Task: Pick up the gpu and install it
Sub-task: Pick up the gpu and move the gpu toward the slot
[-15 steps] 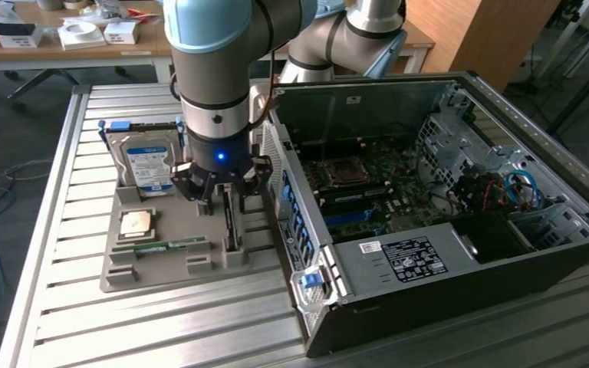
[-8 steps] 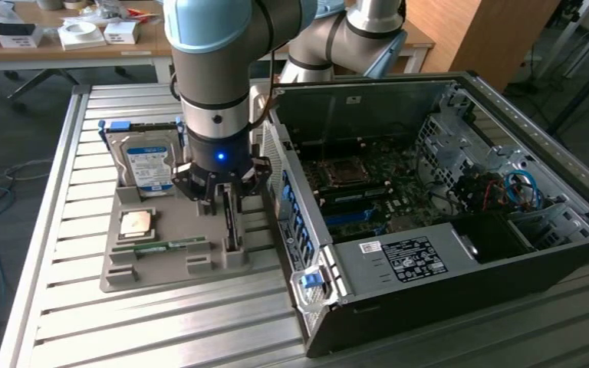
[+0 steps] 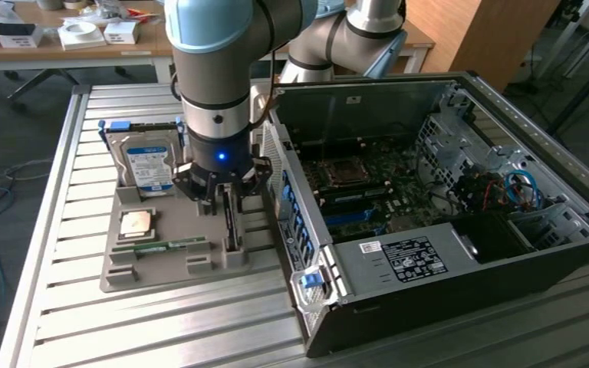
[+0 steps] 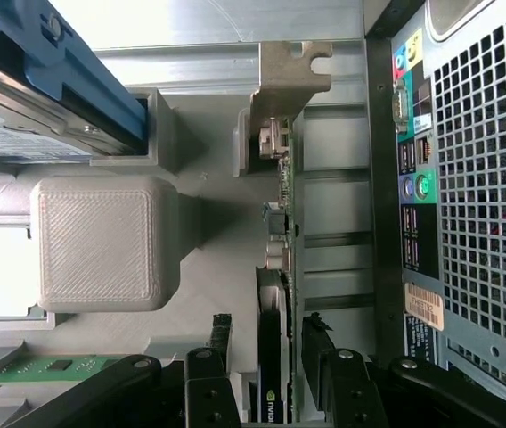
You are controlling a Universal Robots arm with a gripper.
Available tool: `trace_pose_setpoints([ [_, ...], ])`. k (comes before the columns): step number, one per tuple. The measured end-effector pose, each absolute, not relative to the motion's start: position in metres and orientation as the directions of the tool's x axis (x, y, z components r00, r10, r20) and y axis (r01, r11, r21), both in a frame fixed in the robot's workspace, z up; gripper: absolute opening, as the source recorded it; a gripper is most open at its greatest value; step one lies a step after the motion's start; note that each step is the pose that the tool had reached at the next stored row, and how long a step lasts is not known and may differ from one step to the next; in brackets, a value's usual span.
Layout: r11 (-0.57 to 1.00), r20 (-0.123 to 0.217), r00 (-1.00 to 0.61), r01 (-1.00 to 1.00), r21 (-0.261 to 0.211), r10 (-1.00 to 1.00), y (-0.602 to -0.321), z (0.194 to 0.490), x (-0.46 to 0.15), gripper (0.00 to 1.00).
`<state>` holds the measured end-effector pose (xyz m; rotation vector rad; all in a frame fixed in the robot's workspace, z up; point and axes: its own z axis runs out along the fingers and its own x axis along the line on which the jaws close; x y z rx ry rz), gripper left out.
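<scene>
One gripper point(image 3: 229, 203) astride the upright gpu point(image 4: 273, 312) in the gray holder point(image 4: 222, 263), its grip on it unclear

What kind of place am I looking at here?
Most likely a robotics lab or workshop: a robot arm hangs over a slatted metal bench, beside an open computer case and a grey holder of computer parts, with cluttered desks behind.

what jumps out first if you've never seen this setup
The big arm stands at centre, its gripper straddling the gpu, which stands on edge in a grey tray. At the exterior view's right, an open computer case shows its motherboard.
</scene>
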<state>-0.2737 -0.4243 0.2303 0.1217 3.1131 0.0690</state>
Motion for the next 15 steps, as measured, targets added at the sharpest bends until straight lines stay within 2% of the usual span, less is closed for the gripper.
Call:
trace_pose_setpoints([
  [15, 0.996, -0.024, -0.997, 0.078, 0.045, 0.079, -0.4278, 0.2304, -0.2706, 0.45],
])
